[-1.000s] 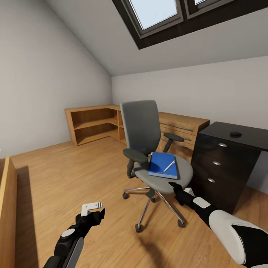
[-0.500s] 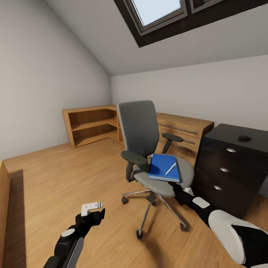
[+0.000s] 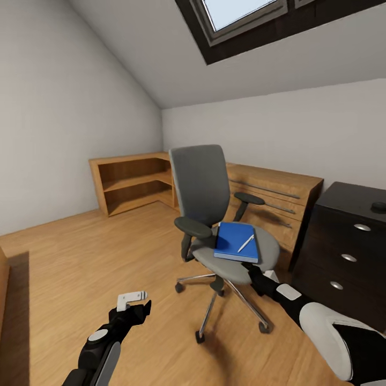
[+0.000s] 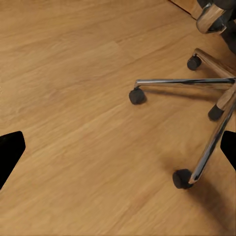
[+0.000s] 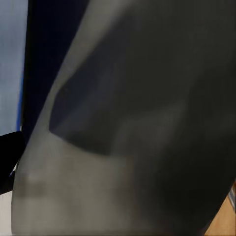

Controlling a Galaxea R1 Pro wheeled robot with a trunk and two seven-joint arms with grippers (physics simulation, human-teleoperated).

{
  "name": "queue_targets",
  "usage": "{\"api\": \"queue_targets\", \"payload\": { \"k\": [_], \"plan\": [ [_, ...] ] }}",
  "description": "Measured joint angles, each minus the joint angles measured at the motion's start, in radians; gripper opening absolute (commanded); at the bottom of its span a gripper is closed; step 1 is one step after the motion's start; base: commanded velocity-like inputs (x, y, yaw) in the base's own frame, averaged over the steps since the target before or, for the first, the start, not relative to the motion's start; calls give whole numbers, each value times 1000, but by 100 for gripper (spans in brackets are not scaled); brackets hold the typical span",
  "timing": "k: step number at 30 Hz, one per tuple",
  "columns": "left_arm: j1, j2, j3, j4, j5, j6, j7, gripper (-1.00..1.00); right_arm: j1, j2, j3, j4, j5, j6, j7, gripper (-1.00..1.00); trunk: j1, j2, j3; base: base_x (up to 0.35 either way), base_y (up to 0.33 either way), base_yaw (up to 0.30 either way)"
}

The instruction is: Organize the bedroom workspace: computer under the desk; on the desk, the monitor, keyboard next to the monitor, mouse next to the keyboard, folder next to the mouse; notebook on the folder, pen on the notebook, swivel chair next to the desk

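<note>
The right end effector [image 3: 251, 268] is in view at the swivel chair [image 3: 236, 256] seat's front edge, a black finger showing.

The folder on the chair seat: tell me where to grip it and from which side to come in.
Probably grip the folder by its near long edge, coming from the seat's front rim, where the right gripper sits. It lies flat on the swivel chair, with backrest behind and armrests beside, so the front looks freest. Keep it level, since the pen rests loose on top.
</note>
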Motion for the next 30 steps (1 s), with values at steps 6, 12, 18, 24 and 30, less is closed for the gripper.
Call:
{"api": "queue_targets", "payload": {
  "k": [6,12,18,24,30],
  "plan": [
    [0,0,-1,0,-1,0,0,100,-1,0,8,0,-2,1,2,100,0,0,4,101,44,143],
    [0,0,-1,0,-1,0,0,100,-1,0,7,-2,-2,1,3,100,0,0,5,4,2,244],
    [0,0,-2,0,-1,0,0,100,-1,0,11,-3,-3,2,4,100,0,0,5,3,0,205],
    [0,-1,-2,0,-2,0,0,100,-1,0,8,-4,-4,3,6,100,0,0,5,201,43,21],
    [0,0,-2,0,-2,0,0,100,-1,0,15,-3,-2,2,4,100,0,0,5,216,58,1]
  ]
}}
